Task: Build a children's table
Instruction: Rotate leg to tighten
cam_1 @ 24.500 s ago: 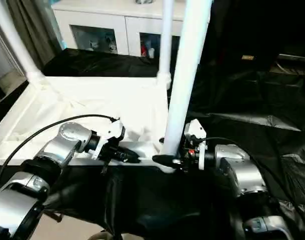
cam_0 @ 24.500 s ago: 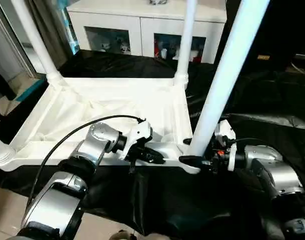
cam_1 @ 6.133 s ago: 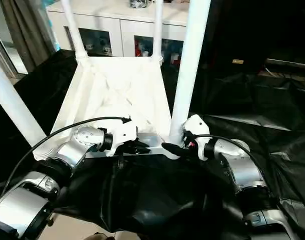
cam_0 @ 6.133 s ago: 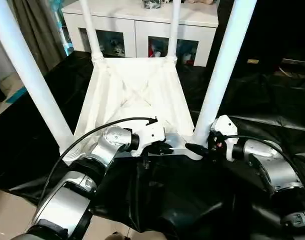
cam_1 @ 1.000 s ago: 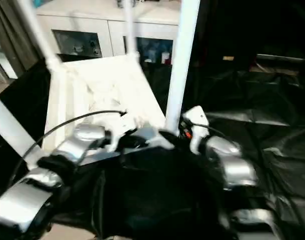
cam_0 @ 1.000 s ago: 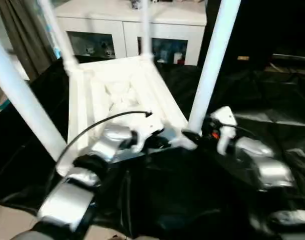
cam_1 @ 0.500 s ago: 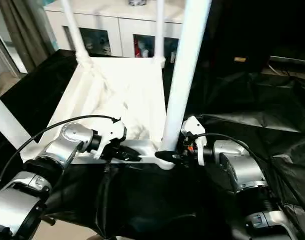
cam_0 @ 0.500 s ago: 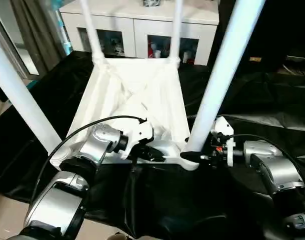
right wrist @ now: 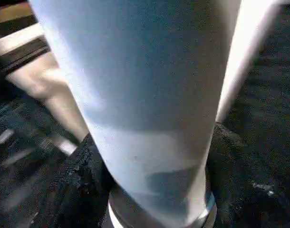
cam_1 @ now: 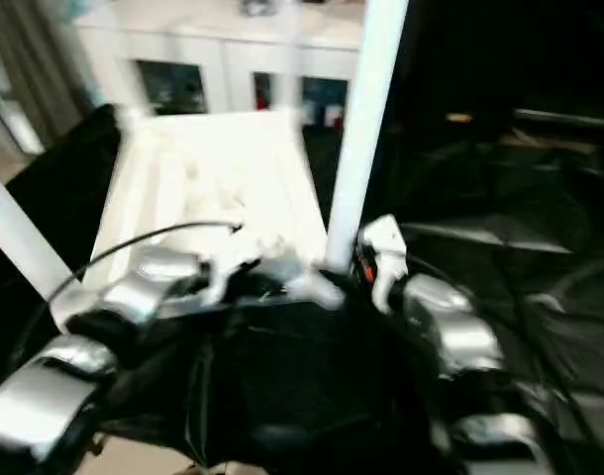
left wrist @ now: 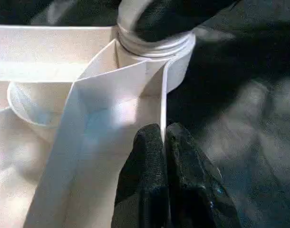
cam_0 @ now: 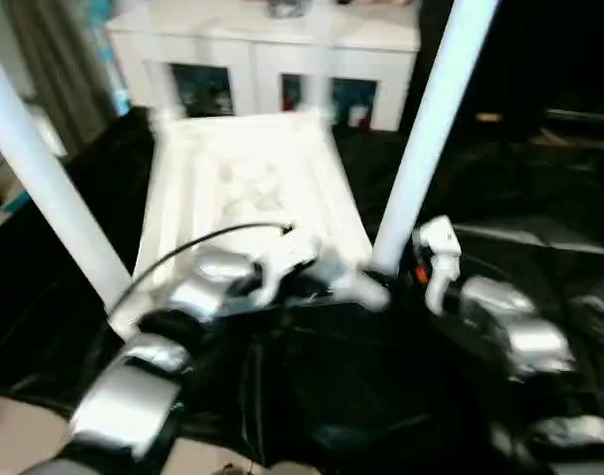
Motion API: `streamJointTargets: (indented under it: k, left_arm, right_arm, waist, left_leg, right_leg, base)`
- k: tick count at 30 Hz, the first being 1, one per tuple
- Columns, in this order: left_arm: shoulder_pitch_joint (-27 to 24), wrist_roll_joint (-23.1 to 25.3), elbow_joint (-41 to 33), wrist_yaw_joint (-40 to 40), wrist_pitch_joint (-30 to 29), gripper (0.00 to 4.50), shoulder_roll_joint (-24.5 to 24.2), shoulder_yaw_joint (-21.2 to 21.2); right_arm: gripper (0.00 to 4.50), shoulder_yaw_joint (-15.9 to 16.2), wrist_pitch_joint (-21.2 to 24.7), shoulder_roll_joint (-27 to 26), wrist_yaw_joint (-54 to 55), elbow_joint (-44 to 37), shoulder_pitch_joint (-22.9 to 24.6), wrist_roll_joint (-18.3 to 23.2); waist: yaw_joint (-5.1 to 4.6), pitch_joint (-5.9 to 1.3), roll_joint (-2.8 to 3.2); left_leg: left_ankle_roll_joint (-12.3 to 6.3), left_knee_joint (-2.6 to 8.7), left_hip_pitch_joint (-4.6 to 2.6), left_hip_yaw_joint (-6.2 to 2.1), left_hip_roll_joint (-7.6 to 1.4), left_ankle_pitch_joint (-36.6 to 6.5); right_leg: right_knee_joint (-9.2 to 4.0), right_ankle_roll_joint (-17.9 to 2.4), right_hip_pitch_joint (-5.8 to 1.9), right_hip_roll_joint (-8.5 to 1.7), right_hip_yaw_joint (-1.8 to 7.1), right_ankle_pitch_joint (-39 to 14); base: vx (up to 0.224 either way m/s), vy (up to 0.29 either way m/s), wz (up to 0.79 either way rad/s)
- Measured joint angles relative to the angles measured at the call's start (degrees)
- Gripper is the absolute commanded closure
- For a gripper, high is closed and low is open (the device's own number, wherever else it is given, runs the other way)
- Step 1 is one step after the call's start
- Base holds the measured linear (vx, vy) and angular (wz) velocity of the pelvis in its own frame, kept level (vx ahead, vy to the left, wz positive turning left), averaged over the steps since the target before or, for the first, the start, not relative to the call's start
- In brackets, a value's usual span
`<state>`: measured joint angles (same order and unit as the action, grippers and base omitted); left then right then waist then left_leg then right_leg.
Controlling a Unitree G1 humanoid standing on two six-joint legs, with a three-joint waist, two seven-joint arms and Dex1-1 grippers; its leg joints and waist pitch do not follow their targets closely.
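Observation:
The children's table (cam_0: 243, 188) lies upside down on a black sheet, its white legs pointing up. My left gripper (left wrist: 164, 137) is shut on the thin rim wall (left wrist: 149, 90) beside the near right corner socket (left wrist: 154, 45). The near right leg (cam_0: 421, 148) stands in that socket. My right gripper (cam_0: 393, 279) is at the leg's base. In the right wrist view its black fingers (right wrist: 83, 185) sit tight against both sides of the leg (right wrist: 149, 95). Another leg (cam_0: 45, 188) rises at the near left corner.
A white cabinet with glass-fronted shelves (cam_0: 262, 59) stands behind the table. The black sheet (cam_0: 381, 396) covers the floor under the table and out to the right. A black cable (cam_0: 203, 242) arcs over my left forearm.
The whole picture has swung and blurred, so the camera has moved. Both grippers stay at the same near right corner, left on the rim, right on the leg.

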<state>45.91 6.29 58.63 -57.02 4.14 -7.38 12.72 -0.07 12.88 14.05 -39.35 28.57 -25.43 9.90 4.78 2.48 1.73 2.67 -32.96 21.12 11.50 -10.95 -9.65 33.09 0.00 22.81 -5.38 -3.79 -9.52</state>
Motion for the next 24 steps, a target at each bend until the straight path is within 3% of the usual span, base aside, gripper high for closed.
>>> streamJointTargets:
  k: [8, 16, 20, 24]
  left_arm:
    - [1.7, 0.2, 2.9, 10.8, -2.2, 4.50, 3.9, -0.8]
    - [1.6, 0.2, 2.9, 10.4, -2.0, 4.50, 3.8, -1.1]
    - [1.6, 0.2, 2.8, 10.1, -1.6, 4.50, 3.9, -1.1]
    - [0.5, 0.1, 0.8, 10.1, -1.2, 4.50, 3.3, -1.4]
  right_arm:
    - [2.10, -2.3, -3.2, -6.1, 15.2, 2.4, -1.9, -3.6]
    - [1.29, -2.2, -5.8, -5.9, 12.6, 1.6, -0.5, -3.6]
    - [1.18, -1.7, -6.9, -4.6, 10.4, -2.1, 2.5, -3.6]
    - [1.18, -1.0, -4.9, -2.8, 5.5, -12.7, 11.6, -0.2]
  waist:
    - [-0.82, -0.10, 0.10]
    - [-1.37, -0.15, 0.19]
    - [-1.13, -0.11, 0.12]
    - [-0.88, -0.06, 0.05]
  left_leg:
    - [0.00, 0.02, -0.08, -0.01, 0.04, 0.0]
    - [-0.01, 0.08, -0.06, -0.04, 0.06, 0.0]
    - [-0.01, 0.21, -0.05, -0.04, 0.07, 0.0]
    - [-0.01, 0.44, -0.05, -0.03, 0.06, 0.0]
  right_leg:
    - [-0.02, 0.0, -0.06, 0.00, 0.03, 0.0]
    - [-0.03, 0.0, -0.08, 0.00, 0.02, 0.0]
    - [-0.04, 0.0, -0.04, 0.00, 0.02, 0.0]
    - [-0.03, 0.1, 0.04, 0.02, -0.01, -0.1]
  base:
    - [0.000, 0.000, 0.00]
    - [0.000, 0.000, 0.00]
    - [0.000, 0.000, 0.00]
    - [0.000, 0.000, 0.00]
